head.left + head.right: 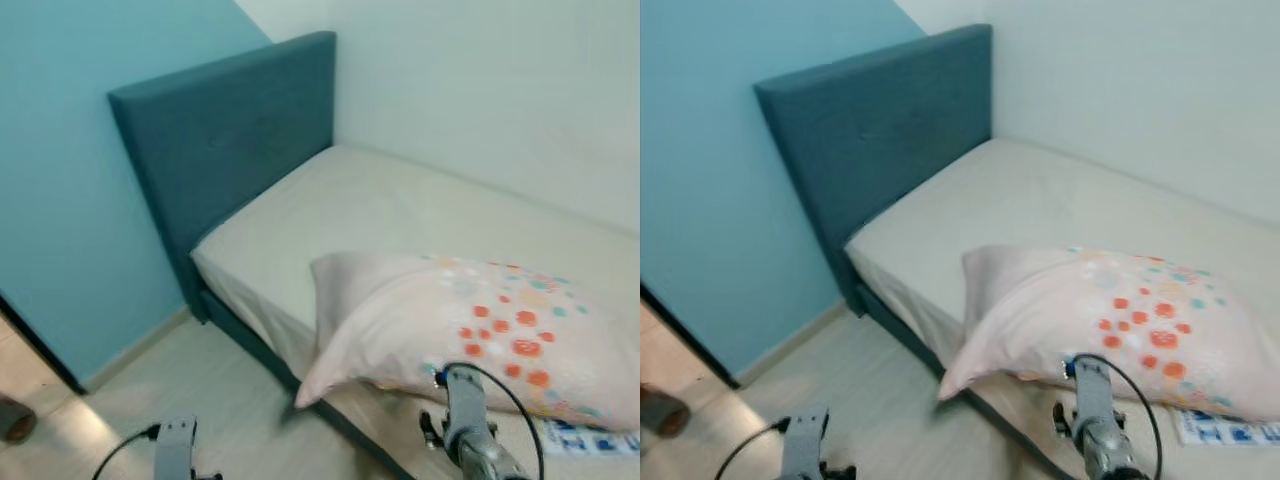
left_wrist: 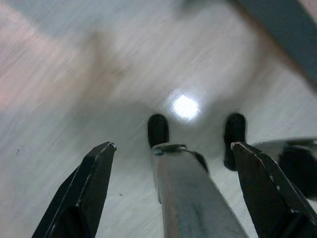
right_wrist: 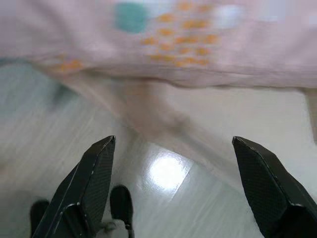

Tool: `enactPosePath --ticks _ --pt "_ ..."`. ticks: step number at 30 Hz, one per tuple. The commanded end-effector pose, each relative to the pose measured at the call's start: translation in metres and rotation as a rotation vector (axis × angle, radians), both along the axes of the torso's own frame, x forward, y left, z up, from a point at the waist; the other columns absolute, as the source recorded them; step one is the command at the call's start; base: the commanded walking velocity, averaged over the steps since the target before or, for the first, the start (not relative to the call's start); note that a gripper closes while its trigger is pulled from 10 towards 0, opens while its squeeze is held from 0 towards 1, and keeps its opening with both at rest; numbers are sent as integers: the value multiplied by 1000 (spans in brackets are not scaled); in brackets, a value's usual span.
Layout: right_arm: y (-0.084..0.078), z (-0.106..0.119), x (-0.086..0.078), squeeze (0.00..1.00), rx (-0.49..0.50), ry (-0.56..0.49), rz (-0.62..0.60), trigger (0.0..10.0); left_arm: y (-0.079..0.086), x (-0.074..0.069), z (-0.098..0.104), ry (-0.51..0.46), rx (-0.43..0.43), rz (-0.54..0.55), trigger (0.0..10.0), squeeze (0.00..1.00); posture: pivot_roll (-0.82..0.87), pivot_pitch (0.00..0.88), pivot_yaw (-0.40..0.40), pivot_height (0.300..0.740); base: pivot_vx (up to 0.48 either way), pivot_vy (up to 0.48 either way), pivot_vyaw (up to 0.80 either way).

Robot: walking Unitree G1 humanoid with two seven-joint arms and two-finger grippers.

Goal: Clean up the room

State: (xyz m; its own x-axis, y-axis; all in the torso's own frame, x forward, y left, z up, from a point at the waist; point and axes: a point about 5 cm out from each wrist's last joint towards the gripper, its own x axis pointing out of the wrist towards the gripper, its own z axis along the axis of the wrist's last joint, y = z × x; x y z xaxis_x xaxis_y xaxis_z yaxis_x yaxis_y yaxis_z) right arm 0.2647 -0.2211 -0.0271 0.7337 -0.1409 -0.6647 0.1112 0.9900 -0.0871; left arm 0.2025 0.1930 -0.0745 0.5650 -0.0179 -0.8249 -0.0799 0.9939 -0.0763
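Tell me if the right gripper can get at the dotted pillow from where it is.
Probably yes. The right gripper is open and points at the floor just below the pillow, which overhangs the bed edge. Nothing stands between them; the arm would need to lift.

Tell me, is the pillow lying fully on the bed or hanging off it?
Hanging off. The pillow rests on the mattress, but its near corner juts past the bed's edge over the floor.
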Motion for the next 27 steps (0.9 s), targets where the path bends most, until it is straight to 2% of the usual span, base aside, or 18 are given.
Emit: enactPosePath --ticks 1,9,11,15,18,24,27 --pt "-2 0 0 0 26 -14 -29 10000 3 -1 0 0 4 13 10000 0 -57 62 14 740 0 0 -769" --pt "-4 5 4 0 58 -49 -60 10000 3 -1 0 -4 7 20 10000 0 -56 64 14 740 0 0 -769" --pt "-3 11 11 0 123 -101 -86 10000 3 0 0 -14 15 17 10000 0 -57 64 16 740 0 0 -769" --pt "0 16 16 0 182 -139 -91 10000 3 0 0 -16 16 16 10000 0 -60 61 19 740 0 0 -766" --pt "7 21 24 0 243 -182 -62 10000 4 -1 0 -11 19 17 10000 0 -61 55 20 740 0 0 0" --pt "12 23 26 0 263 -193 -42 10000 4 -1 0 -12 15 19 10000 0 -59 46 17 740 205 -286 0" --pt "18 20 25 0 272 -184 -18 10000 5 -2 0 -15 37 46 10000 0 -56 38 15 740 0 0 0"
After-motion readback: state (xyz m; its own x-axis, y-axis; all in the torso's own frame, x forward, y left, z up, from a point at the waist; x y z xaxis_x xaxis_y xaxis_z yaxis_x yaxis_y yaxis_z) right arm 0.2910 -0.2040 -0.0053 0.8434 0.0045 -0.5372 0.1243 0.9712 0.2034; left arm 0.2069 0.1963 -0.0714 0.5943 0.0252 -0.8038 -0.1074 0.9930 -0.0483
